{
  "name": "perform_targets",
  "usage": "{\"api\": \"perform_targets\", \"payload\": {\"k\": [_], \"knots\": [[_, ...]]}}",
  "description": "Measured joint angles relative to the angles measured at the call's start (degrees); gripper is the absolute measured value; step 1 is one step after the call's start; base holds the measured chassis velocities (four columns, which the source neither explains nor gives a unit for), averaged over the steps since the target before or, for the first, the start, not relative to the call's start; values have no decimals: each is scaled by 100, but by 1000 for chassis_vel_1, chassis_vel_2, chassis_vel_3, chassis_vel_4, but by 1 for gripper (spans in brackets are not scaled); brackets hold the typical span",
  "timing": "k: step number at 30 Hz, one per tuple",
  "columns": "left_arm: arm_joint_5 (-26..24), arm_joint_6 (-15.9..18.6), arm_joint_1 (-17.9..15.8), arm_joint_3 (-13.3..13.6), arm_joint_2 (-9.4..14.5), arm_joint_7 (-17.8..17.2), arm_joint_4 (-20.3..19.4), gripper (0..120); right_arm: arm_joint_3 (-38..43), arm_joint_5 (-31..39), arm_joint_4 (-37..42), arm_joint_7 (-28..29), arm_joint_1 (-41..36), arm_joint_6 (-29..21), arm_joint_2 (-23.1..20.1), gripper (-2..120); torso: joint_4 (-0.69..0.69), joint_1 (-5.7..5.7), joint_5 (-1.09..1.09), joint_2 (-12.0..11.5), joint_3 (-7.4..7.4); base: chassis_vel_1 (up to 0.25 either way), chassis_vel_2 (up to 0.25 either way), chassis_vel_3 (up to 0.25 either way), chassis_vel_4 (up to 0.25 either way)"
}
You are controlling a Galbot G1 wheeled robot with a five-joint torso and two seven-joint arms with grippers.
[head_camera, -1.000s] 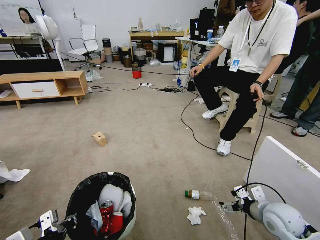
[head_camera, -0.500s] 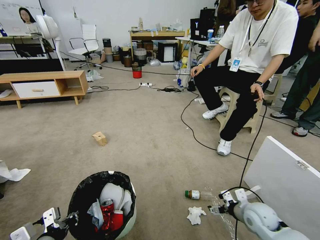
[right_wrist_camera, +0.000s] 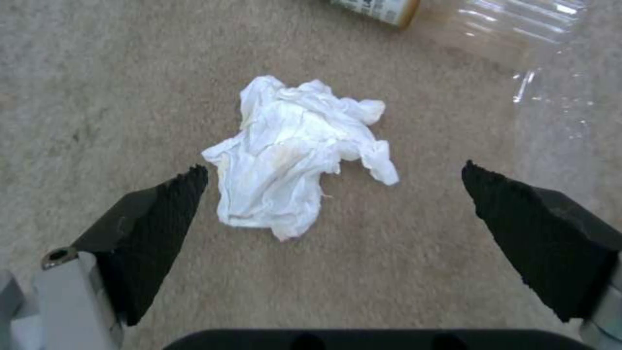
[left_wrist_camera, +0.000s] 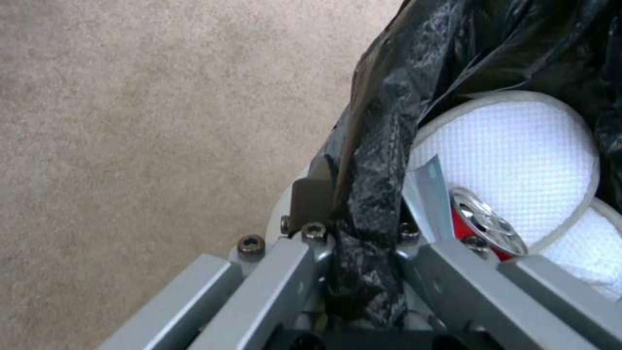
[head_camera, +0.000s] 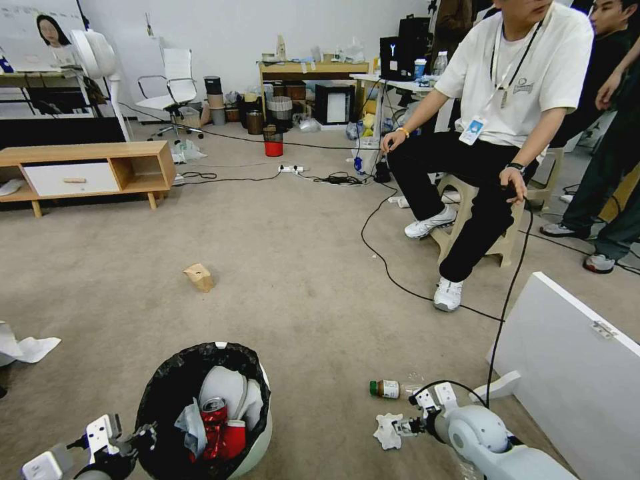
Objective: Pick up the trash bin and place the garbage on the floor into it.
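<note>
The trash bin (head_camera: pixel 257 437), white with a black bag, is at the near left of the head view; a crushed red can (head_camera: pixel 215 427) and a white lid piece (head_camera: pixel 223 387) lie inside. My left gripper (head_camera: pixel 141 439) is shut on its rim, pinching the bag (left_wrist_camera: pixel 369 194) beside the can (left_wrist_camera: pixel 486 228). My right gripper (head_camera: pixel 402 427) is open low over the floor (head_camera: pixel 300 300), its fingertips on either side of a white tissue wad (right_wrist_camera: pixel 291 150), not touching it. The wad (head_camera: pixel 387 432) lies just before a brown green-capped bottle (head_camera: pixel 390 389). Farther off are a tan cardboard box (head_camera: pixel 199 277) and another tissue (head_camera: pixel 30 348).
A white board (head_camera: pixel 573 373) leans close on the right of my right arm. Black cables (head_camera: pixel 387 267) cross the carpet toward a seated person's foot (head_camera: pixel 448 293). A low wooden cabinet (head_camera: pixel 87 173) stands at the far left, a red bucket (head_camera: pixel 273 148) at the back.
My right arm has swung left and down, from beside the bottle to over the tissue wad. The left gripper and the bin have barely moved.
</note>
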Motion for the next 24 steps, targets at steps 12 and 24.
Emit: {"api": "perform_targets", "payload": {"k": [12,24], "knots": [[-9,2,64,-26,5,2,-43,2,-390,-207,-828,20,370,259,425,100,1,0,1,0,0,0,0,0,0],[-6,1,51,-7,-4,5,8,2,-508,-347,-1272,-41,566,484,743,99,0,0,1,0,0,0,0,0,0]]}}
